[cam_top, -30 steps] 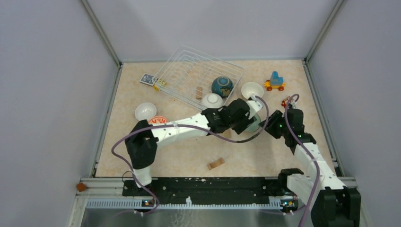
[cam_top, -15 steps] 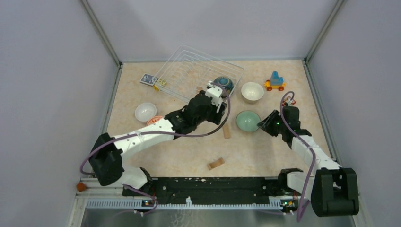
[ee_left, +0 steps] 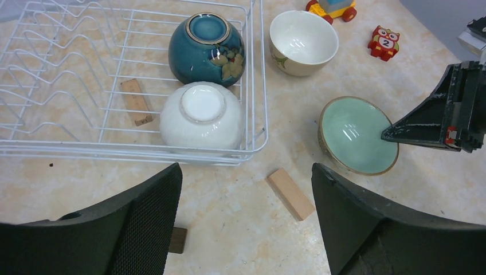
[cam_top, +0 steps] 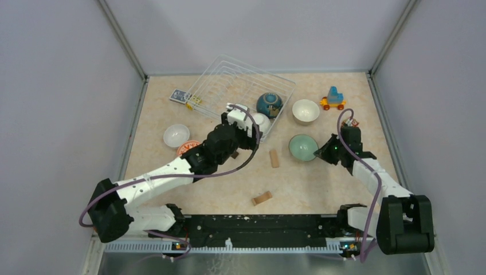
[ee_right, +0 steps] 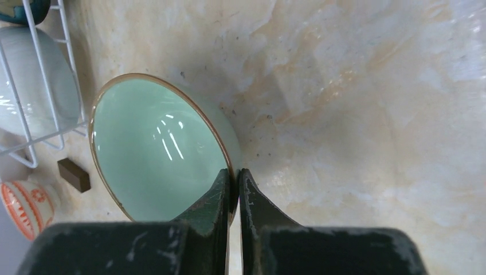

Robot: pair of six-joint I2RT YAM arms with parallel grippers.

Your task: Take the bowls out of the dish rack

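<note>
Swinging off the mint bowl (ee_right: pixel 155 149) and back toward the dish rack (ee_left: pixel 257 86) on the tabletop's 12 o'clock side, the left claw (ee_left: pixel 245 172) has spread wide. It now hangs empty just short of the rack's near wall, facing the upturned white bowl (ee_left: pixel 200 117), with the upturned blue bowl (ee_left: pixel 206 48) touching that at its 12 o'clock. The right claw (ee_right: pixel 234 175) has meanwhile pinched shut on the mint bowl's rim at 3 o'clock seen from above, outside the rack, so only those two bowls seem left to unload, probably the white one first.
</note>
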